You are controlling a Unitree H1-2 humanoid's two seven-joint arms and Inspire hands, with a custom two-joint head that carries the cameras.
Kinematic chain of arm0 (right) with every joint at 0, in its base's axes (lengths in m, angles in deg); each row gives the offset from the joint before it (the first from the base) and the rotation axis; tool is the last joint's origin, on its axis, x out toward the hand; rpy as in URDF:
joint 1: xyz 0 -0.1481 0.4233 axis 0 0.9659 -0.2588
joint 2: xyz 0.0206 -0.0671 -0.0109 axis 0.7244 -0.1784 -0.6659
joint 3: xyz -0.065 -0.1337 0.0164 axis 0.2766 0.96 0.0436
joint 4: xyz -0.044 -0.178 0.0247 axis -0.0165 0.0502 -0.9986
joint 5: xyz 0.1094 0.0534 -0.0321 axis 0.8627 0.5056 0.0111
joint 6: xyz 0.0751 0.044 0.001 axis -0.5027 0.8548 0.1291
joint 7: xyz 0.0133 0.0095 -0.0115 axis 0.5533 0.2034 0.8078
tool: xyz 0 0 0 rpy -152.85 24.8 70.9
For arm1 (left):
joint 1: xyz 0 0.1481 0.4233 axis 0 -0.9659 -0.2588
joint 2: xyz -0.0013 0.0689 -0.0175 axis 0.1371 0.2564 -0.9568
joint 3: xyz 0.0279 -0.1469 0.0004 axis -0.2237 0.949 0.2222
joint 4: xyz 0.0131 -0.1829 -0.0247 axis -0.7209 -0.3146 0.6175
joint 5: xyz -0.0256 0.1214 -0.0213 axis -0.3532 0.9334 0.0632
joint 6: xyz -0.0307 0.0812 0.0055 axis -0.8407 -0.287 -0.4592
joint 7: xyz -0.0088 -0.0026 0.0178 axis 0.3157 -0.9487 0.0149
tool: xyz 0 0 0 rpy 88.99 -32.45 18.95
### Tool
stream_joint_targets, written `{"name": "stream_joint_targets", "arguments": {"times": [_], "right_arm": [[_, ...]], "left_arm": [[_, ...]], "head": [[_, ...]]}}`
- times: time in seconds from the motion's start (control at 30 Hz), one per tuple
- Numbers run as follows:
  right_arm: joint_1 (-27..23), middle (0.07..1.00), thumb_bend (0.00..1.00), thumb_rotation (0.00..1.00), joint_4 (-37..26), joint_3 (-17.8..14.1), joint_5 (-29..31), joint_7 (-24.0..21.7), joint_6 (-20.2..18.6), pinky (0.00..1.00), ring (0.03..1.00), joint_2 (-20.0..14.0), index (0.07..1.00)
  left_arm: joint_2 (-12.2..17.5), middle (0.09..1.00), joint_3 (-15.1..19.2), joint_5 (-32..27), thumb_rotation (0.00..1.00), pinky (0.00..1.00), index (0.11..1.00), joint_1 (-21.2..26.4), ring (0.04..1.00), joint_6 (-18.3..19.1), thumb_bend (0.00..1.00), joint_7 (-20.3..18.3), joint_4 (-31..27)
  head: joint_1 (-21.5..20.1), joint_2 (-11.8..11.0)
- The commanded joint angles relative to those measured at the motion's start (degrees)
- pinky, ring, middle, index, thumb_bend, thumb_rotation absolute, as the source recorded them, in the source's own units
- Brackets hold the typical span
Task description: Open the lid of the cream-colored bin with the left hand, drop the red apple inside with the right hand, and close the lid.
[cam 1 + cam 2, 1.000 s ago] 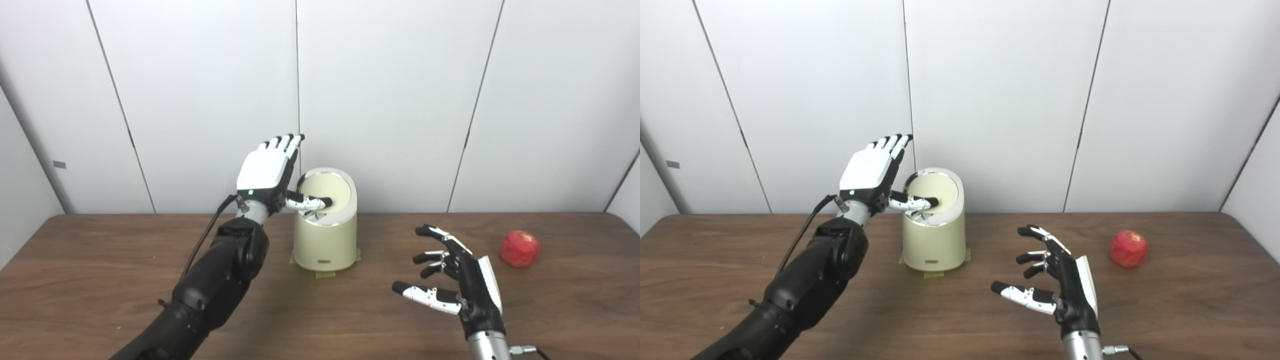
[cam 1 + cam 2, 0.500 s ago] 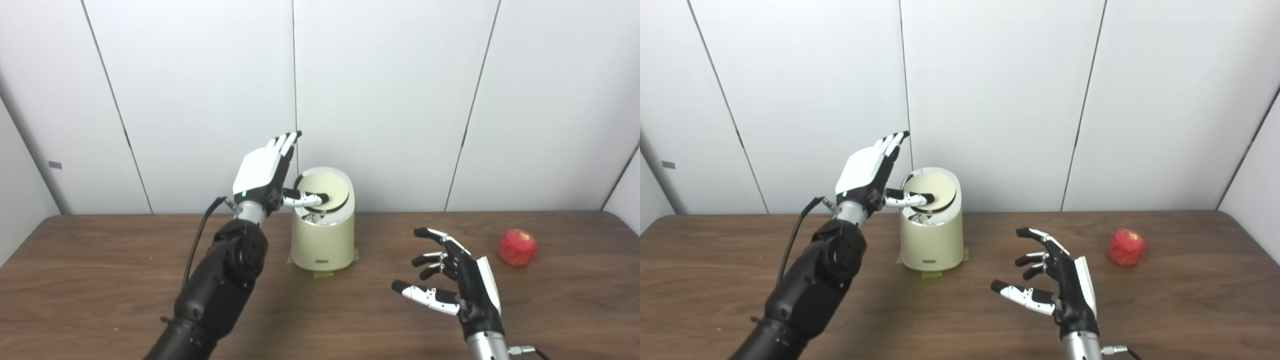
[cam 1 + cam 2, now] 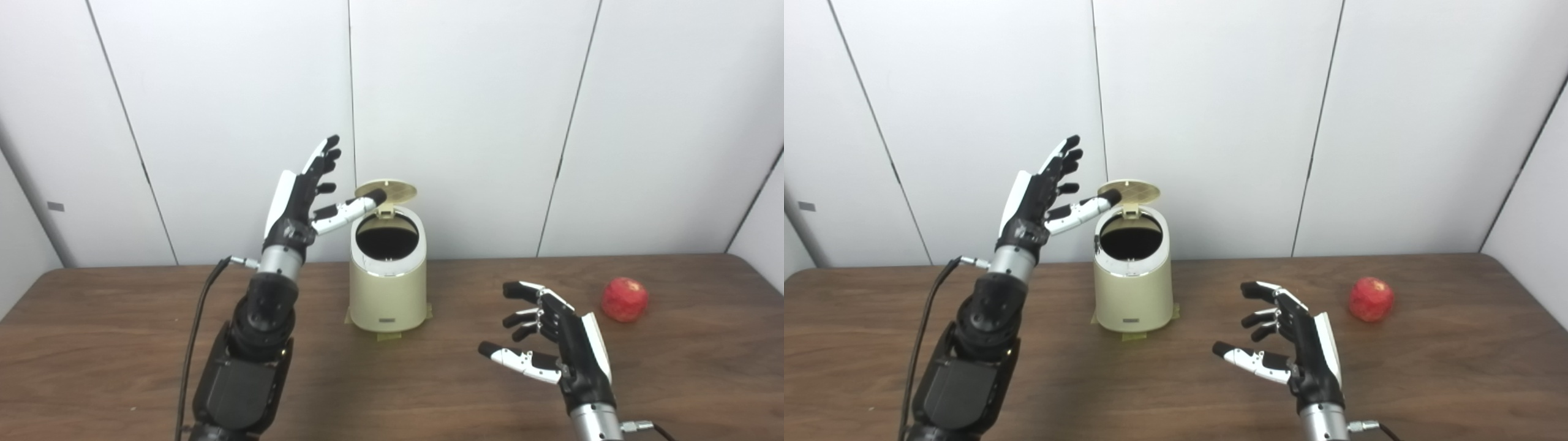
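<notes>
1. Cream-colored bin [image 3: 387, 288] stands upright on the brown wooden table [image 3: 122, 343], near its far edge and left of centre, on strips of yellowish tape [image 3: 386, 334]. Its round mouth shows dark inside.
2. Lid [image 3: 386, 190] is swung up on a rear hinge, almost level above the back rim; its underside faces the cameras.
3. Left hand [image 3: 300, 199] is raised just left of the bin, fingers spread and pointing up, gripping nothing. Its thumb [image 3: 346, 209] reaches right, with the dark tip in front of the lid's left part.
4. Right hand [image 3: 1292, 346] hovers low over the table to the front right of the bin, palm facing left, fingers loosely curled and apart, holding nothing.
5. Red apple [image 3: 625, 299] sits on the table well right of the bin, beyond the right hand and clear of it.
6. White panelled wall [image 3: 490, 122] behind the table.
</notes>
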Motion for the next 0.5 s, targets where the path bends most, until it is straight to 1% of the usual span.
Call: {"name": "stream_joint_targets", "arguments": {"times": [0.0,0.07,0.1,0.17,0.23,0.27,0.3,0.33,0.47], "right_arm": [[-1.8,0.709,0.59,0.0,-1.5,0.0,0.6,-0.3,1.3,0.42,0.551,-0.5,0.676],[-1.7,0.725,0.6,0.0,-1.9,0.2,0.7,-0.9,0.5,0.42,0.555,-0.8,0.692],[-1.7,0.737,0.6,0.0,-2.1,0.4,0.8,-1.3,0.0,0.42,0.555,-1.0,0.705],[-1.7,0.753,0.61,0.0,-2.1,0.7,0.8,-2.0,-0.2,0.42,0.557,-1.4,0.724],[-1.8,0.76,0.63,0.0,-1.8,0.9,0.6,-2.2,-0.1,0.43,0.557,-1.6,0.738],[-1.8,0.761,0.64,0.0,-1.7,0.9,0.6,-2.2,-0.1,0.43,0.556,-1.6,0.742],[-1.8,0.761,0.64,0.0,-1.6,0.8,0.8,-2.3,0.0,0.43,0.555,-1.6,0.744],[-1.8,0.766,0.64,0.0,-1.5,0.7,0.9,-2.3,0.1,0.43,0.558,-1.7,0.754],[-1.6,0.782,0.66,0.01,-1.9,0.4,0.6,-2.3,-0.3,0.42,0.564,-2.1,0.774]], "left_arm": [[1.3,0.865,0.2,0.7,0.29,0.7,0.893,-1.4,0.855,-0.8,0.79,0.3,-3.8],[2.1,0.85,0.2,1.3,0.29,0.66,0.874,-4.8,0.828,-1.5,0.81,0.6,-5.8],[2.4,0.842,0.3,1.4,0.31,0.66,0.864,-6.7,0.816,-1.8,0.82,0.8,-6.8],[2.5,0.824,1.2,0.6,0.3,0.7,0.851,-10.4,0.805,-1.8,0.83,1.0,-8.9],[2.1,0.821,2.5,-1.8,0.29,0.76,0.85,-14.1,0.811,-1.4,0.83,0.5,-10.9],[2.1,0.824,2.8,-2.5,0.3,0.75,0.855,-15.3,0.806,-1.4,0.83,0.2,-11.5],[2.0,0.826,3.0,-3.1,0.3,0.74,0.858,-17.2,0.803,-2.2,0.83,0.2,-12.0],[1.9,0.824,3.1,-3.6,0.3,0.71,0.862,-18.8,0.79,-3.1,0.83,0.3,-12.3],[1.6,0.823,2.8,-5.3,0.3,0.68,0.861,-22.1,0.775,-6.1,0.82,0.0,-12.1]], "head": [[0.1,0.1],[0.2,0.1],[0.2,0.1],[0.2,0.2],[0.1,0.2],[0.0,0.2],[-0.1,0.2],[-0.3,0.1],[-1.2,-0.2]]}}
